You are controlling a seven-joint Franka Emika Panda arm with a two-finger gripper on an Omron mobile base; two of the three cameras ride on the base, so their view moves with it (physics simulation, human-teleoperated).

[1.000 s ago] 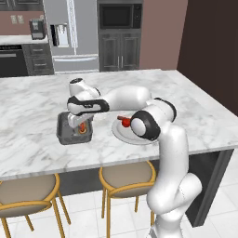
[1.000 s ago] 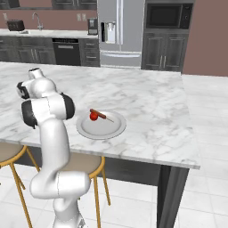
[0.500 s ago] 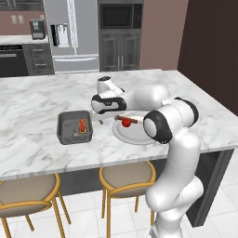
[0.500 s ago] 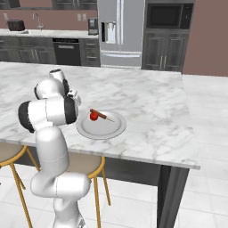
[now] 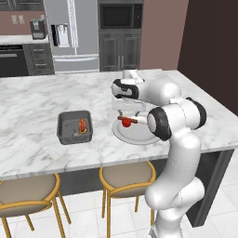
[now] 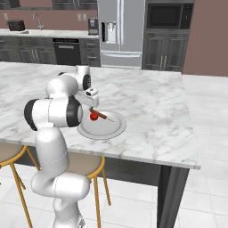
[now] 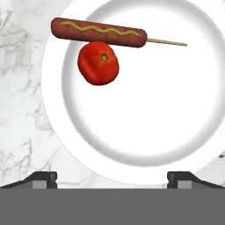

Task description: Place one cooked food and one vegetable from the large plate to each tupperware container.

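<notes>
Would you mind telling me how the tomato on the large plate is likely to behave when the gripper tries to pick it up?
The tomato looks round and glossy, so it may roll or slip from the fingers. It touches the corn dog, which a nudge would probably shift too. The large plate has smooth bare surface around it, offering little to stop a roll short of the rim.
</notes>
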